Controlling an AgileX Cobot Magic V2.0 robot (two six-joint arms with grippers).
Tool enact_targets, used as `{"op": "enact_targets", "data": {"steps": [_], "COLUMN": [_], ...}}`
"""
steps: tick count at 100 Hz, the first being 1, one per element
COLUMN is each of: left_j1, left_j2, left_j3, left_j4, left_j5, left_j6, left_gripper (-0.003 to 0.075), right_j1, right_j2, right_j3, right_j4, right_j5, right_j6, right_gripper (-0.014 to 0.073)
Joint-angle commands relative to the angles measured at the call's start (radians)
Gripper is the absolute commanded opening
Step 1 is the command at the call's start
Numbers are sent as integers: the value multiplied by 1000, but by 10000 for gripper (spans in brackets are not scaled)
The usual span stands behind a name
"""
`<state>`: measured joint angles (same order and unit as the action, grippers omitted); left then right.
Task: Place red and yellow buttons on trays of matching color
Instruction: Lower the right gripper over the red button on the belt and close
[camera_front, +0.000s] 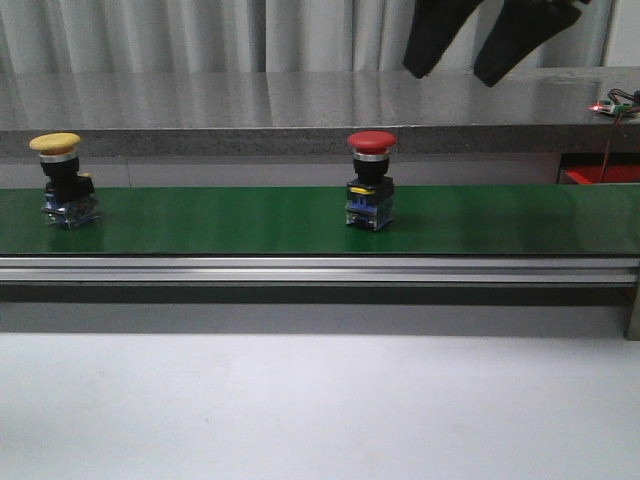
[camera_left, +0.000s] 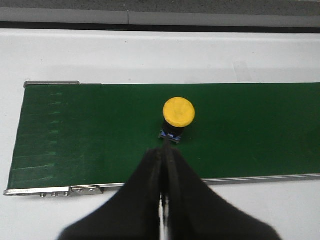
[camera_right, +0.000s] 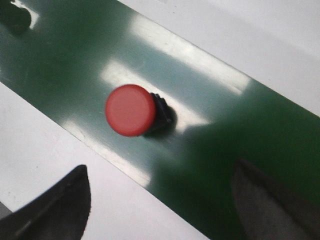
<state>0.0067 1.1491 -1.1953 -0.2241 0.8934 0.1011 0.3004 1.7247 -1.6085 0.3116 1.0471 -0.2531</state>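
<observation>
The yellow button (camera_front: 56, 145) stands on the green belt (camera_front: 230, 220) at the far left, and the red button (camera_front: 371, 142) stands near the belt's middle. High above and to the right of the red button hangs my right gripper (camera_front: 455, 75), open. In the right wrist view its fingers (camera_right: 75, 195) are spread wide, the gripper (camera_right: 160, 172) above the red button (camera_right: 130, 110). My left gripper (camera_left: 166, 148) is shut and empty, its tips well above the yellow button (camera_left: 178, 111). No tray is clearly in view.
A metal rail (camera_front: 320, 268) runs along the belt's near edge, with white tabletop (camera_front: 320, 400) in front. A grey shelf (camera_front: 300, 110) runs behind the belt. A red strip (camera_front: 600, 175) and a lit circuit board (camera_front: 618, 105) sit at the far right.
</observation>
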Motion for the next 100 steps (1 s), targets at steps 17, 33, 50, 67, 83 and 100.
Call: {"op": "enact_targets", "data": {"steps": [17, 33, 50, 67, 83, 100], "left_j1": [-8, -8, -8, -8, -8, -8], "left_j2": [-24, -24, -24, -24, -24, -24], "left_j3": [-23, -23, -23, -23, -23, -23], "left_j4": [-20, -20, -20, -20, -20, -20], "left_j5": [-75, -77, -79, -82, -82, -82], "left_j6": [-3, -3, -3, -3, -3, -3], "left_gripper": [-19, -19, -19, -19, -19, -19], "right_j1": [48, 48, 48, 48, 48, 46], "right_j2": [68, 126, 166, 199, 207, 205], "right_j3": [-157, -185, -185, -185, -185, -185], "right_j4": [11, -25, -111, -125, -168, -187], "right_j5": [12, 38, 55, 96, 109, 121], "right_j6": [-13, -13, -12, -12, 3, 9], "right_gripper": [587, 587, 587, 587, 425, 150]}}
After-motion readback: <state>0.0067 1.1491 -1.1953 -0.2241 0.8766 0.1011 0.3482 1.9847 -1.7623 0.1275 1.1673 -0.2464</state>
